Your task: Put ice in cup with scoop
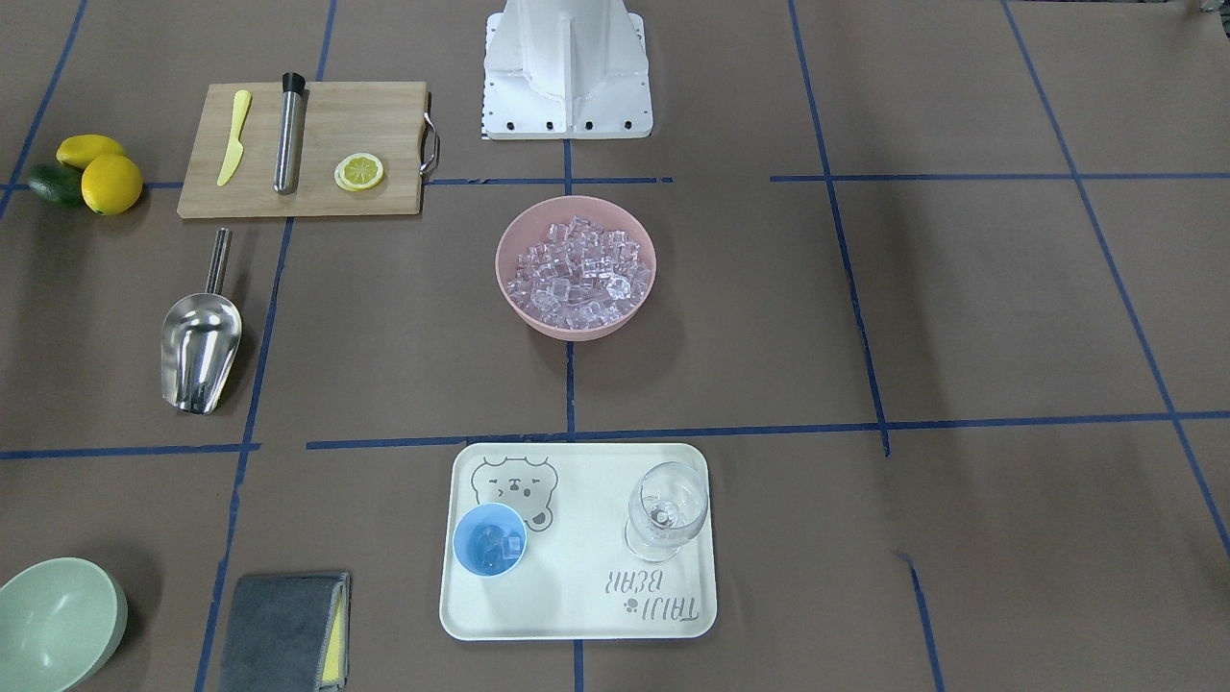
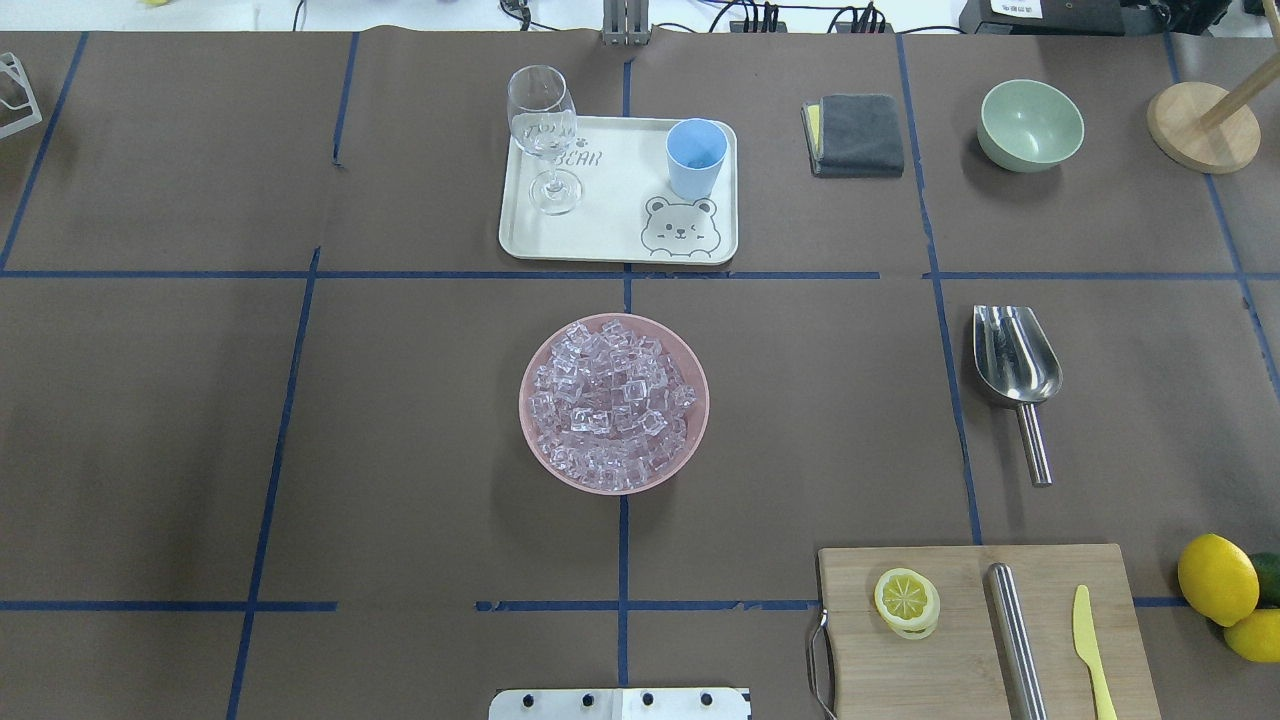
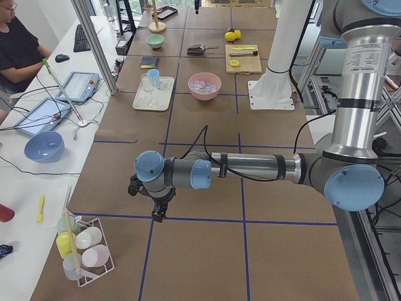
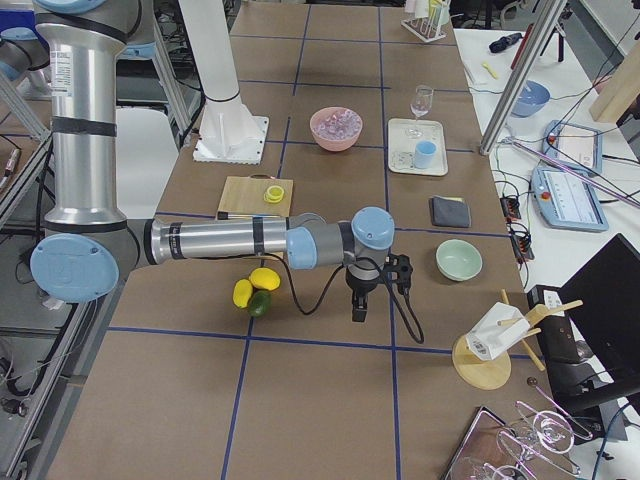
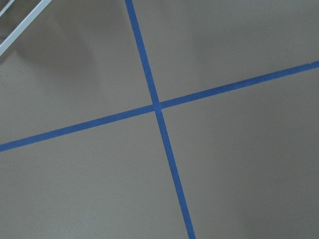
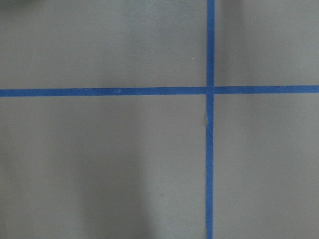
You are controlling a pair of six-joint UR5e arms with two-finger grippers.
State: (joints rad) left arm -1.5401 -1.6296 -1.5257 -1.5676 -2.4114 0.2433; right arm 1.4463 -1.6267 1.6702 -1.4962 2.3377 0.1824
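1. Gripper status. The left gripper points down over a crossing of blue tape lines at the left end of the tabletop. The right gripper points down over a similar crossing at the right end. Both appear only in the side views, and both are wide open. Neither wrist camera shows fingers, only tabletop, tape and, in the left one, part of a white rack.

2. Nearest row, robot's right. A wooden cutting board carries a lemon slice, a steel cylinder and a yellow knife. Two lemons lie just beside the board on its outer side.

3. Middle row. The scoop lies flat on the tabletop on the robot's right. Its trough points away from the robot and its rod handle points back toward the board. It is well apart from both grippers. On the centre line stands a pink bowl heaped with ice.

4. Far row. A cream tray sits beyond the pink bowl. The cup stands upright on the right half of the tray, and a wine glass stands on the left half. In the front-facing view I see a few ice cubes inside the cup. To the right of the tray lie a folded grey cloth and then a pale green bowl.
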